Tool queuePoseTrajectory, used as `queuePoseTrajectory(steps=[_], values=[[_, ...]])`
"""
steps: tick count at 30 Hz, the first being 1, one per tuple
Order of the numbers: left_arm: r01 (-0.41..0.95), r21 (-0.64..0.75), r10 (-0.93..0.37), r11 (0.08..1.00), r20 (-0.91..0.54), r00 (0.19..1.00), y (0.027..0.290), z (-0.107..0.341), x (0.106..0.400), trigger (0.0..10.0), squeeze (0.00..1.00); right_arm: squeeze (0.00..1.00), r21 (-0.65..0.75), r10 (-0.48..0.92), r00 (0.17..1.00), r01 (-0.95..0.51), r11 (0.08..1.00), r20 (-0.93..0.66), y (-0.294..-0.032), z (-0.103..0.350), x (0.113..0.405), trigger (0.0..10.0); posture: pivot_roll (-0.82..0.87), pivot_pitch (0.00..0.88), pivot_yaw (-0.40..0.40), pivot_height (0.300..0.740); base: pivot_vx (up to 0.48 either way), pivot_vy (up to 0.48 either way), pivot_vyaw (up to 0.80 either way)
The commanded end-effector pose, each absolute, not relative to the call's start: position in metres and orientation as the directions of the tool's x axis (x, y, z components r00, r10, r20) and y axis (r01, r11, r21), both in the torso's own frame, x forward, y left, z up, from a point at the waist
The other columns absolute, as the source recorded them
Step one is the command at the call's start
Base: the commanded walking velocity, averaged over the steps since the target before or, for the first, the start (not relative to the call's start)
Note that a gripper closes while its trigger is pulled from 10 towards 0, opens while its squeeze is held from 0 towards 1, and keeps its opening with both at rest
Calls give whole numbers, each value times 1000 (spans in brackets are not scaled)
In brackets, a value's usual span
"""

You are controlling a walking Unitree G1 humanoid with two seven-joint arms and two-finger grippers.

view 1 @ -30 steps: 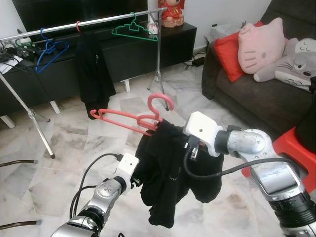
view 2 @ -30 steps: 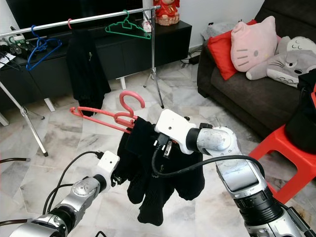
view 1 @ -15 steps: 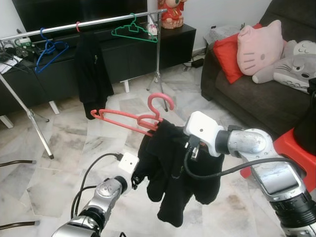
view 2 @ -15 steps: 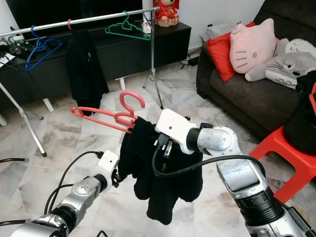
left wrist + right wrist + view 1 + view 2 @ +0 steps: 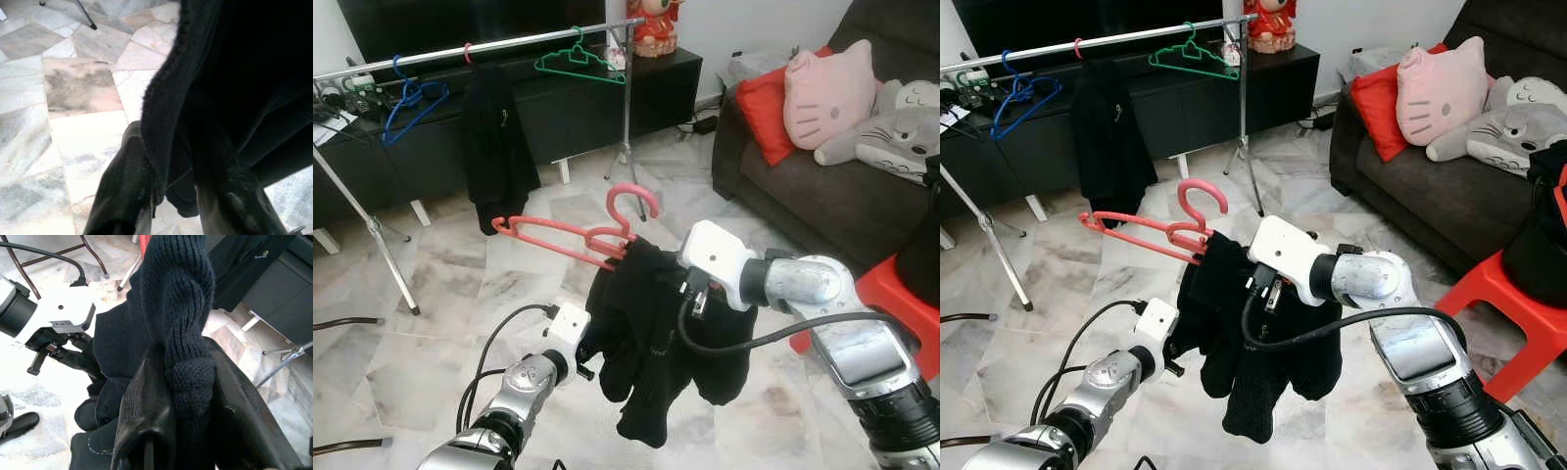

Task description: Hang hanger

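Your right gripper (image 5: pixel 186 431) is clenched on a fold of the black knit garment (image 5: pixel 666 333), with the ribbed cloth bunched between its two black fingers (image 5: pixel 146 426). It holds this up at mid-height, just below the neck of the pink hanger (image 5: pixel 578 235). Your left gripper (image 5: pixel 171 196) is open around the garment's lower left edge; the hem sits between both fingers, above marble floor (image 5: pixel 431 323).

The garment droops from the hanger's right end and covers that arm. The hanger's left arm sticks out bare and tilted, hook up. The hanger is in the air, well short of the clothes rail (image 5: pixel 509 44).

On the rail, left to right: blue hanger (image 5: pixel 411 103), black jacket (image 5: pixel 494 147) on a pink hook, green hanger (image 5: pixel 579 61). Behind it is a dark low cabinet (image 5: pixel 587 98). Right side: dark sofa (image 5: pixel 803 186) with a red cushion (image 5: pixel 764 103), pink cat pillow (image 5: pixel 827 93) and grey plush (image 5: pixel 901 127). A red stool (image 5: pixel 901 294) is near your right arm.
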State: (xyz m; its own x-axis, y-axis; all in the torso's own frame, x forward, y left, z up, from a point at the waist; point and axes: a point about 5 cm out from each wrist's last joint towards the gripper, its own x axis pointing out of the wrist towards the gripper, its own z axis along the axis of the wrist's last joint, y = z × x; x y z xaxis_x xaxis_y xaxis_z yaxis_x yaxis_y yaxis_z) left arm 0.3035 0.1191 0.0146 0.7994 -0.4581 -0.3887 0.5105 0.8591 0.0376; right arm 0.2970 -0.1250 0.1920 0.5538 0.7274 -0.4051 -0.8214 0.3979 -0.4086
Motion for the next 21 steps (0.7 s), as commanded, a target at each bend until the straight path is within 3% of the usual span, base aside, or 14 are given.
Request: queuePoseTrajectory(steps=[1, 21], values=[[514, 25, -465, 858, -390, 795, 119, 16, 305, 0, 0, 0, -440, 742, 563, -806, 395, -365, -122, 204, 297, 0, -181, 0, -19, 727, 0, 0, 0], [513, 38, -452, 858, -420, 787, 124, 12, 303, 0, 0, 0, -426, 731, 573, -804, 415, -370, -123, 199, 299, 0, -174, 4, -17, 727, 0, 0, 0]])
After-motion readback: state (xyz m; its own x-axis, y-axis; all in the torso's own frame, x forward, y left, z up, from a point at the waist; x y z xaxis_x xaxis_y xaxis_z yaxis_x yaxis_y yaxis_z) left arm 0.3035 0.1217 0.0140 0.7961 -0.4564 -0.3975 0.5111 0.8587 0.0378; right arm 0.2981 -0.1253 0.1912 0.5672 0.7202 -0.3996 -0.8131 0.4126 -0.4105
